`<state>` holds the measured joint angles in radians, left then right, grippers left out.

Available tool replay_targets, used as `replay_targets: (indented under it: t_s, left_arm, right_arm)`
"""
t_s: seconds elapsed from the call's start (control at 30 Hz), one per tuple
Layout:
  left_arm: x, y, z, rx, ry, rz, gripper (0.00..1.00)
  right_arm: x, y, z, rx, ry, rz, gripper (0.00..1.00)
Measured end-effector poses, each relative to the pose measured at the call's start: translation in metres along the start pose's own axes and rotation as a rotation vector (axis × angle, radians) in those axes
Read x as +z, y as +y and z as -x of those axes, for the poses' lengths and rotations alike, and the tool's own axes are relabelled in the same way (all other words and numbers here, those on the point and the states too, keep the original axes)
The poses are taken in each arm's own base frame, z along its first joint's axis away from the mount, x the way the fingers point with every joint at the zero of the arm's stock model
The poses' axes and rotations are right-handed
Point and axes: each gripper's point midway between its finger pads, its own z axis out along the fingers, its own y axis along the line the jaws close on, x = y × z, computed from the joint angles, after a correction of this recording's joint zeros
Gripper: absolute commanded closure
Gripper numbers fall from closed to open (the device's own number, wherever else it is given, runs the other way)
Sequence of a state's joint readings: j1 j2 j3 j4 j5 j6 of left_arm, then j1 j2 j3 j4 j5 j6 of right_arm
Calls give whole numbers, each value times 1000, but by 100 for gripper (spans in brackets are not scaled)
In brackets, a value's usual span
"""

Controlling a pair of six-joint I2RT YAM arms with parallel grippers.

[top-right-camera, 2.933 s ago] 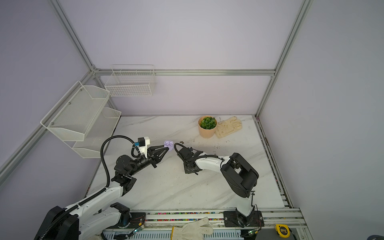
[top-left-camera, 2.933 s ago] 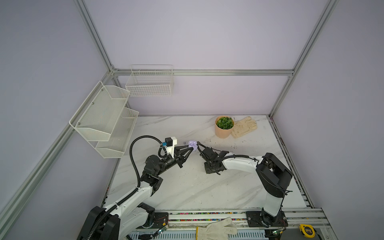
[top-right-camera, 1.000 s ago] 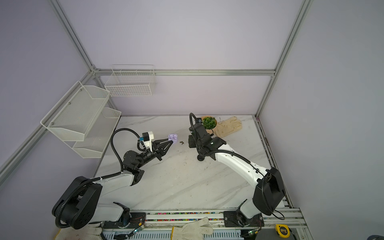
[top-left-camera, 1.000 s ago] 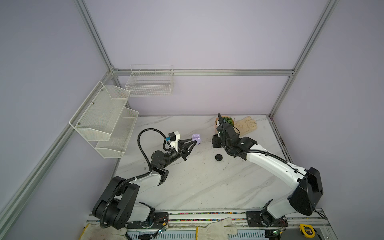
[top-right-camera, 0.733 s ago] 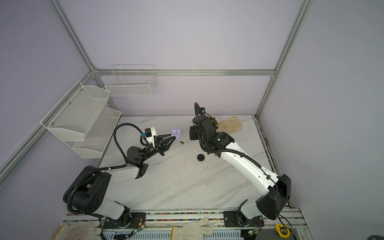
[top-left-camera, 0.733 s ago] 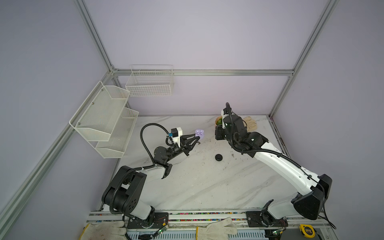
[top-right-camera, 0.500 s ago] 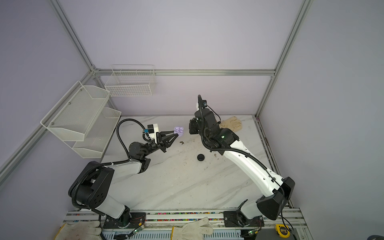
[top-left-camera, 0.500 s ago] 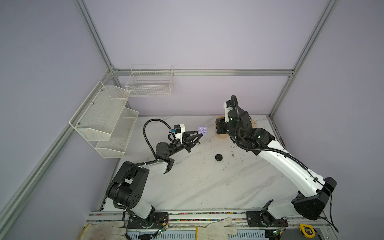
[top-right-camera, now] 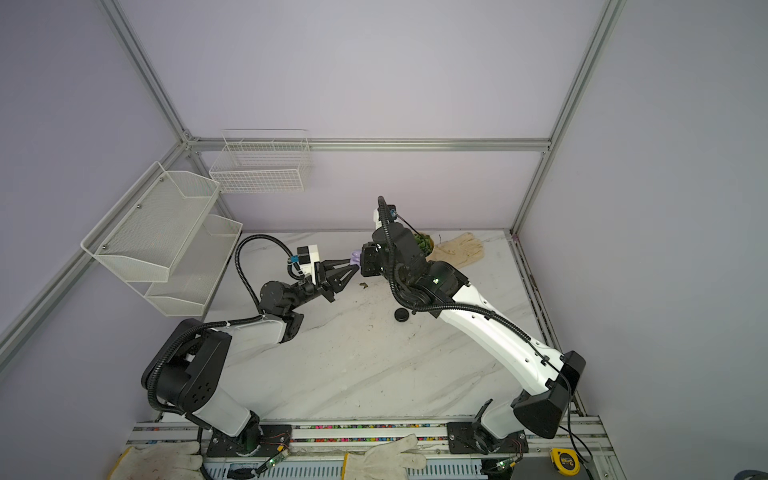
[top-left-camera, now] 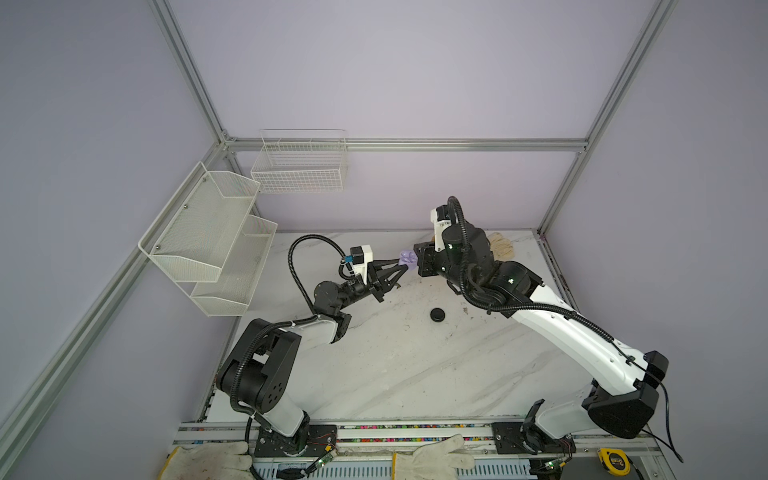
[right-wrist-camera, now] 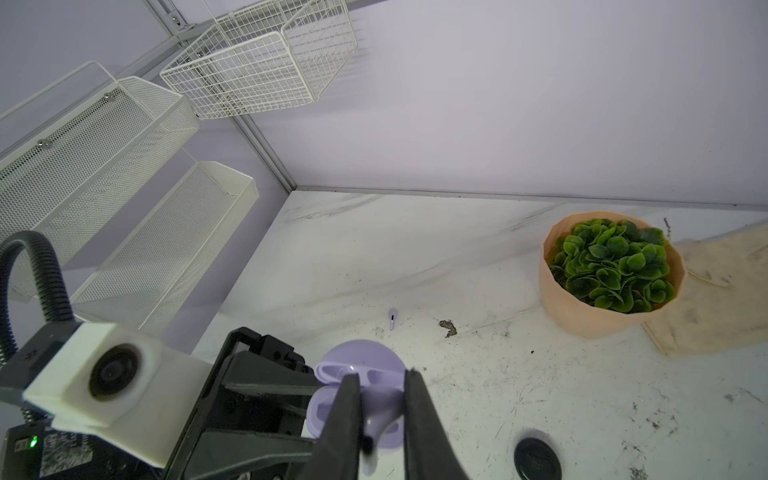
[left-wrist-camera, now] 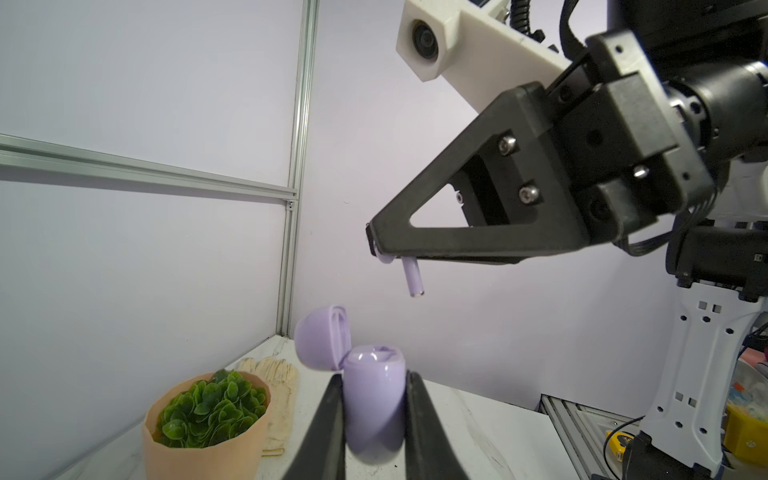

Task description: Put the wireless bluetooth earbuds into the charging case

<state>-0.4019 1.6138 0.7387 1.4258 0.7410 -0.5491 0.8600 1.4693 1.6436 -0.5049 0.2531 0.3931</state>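
Four cams: stereo pair up high, one per wrist.
Both top views look steeply down from above the front rail [top-left-camera: 374, 432], far off, taking in the whole tabletop [top-left-camera: 395, 365] & rear wall [top-left-camera: 415, 199]; near-identical pics. Left wrist cam [right-wrist-camera: 112, 374] sits close behind the left pincer [left-wrist-camera: 374, 382], tilted up toward the back corner. Right wrist cam [left-wrist-camera: 428, 39] looks down past the right pincer [right-wrist-camera: 381, 374]. Each wrist cam also sees the other. Wrist views share lilac case [left-wrist-camera: 374, 399], plant pot [left-wrist-camera: 203, 449], held earbud [left-wrist-camera: 411, 276].

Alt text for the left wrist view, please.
The left gripper clamps an open lilac charging case, while the right gripper holds a lilac earbud, stem down, just above it. A potted plant and a glove sit on the table behind.
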Motion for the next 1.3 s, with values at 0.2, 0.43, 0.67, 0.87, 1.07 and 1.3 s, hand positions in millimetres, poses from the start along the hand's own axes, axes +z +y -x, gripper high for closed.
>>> replay_targets:
  t_s: [0.2,0.43,0.67,0.87,1.07,1.3]
  left_arm:
    - [0,0,0,1,-1,-1,100]
    - [0,0,0,1,-1,-2,100]
    - [0,-1,0,1,-1,-3,100]
    - [0,-1,0,1,0,-3,100]
    - [0,-1,0,0,0,-3,100]
    - [0,-1,0,0,0,-2,100]
  right_arm:
    - [5,0,-2,31,-7,-8,86]
    - [11,0,-9,61,-8,-8,86]
    - [13,2,-13,71,-7,-3,86]
    - [15,2,-14,78,-11,-1,87]
    - [17,1,-17,83,-10,-5,87]
    - [17,0,-17,88,-12,-7,87]
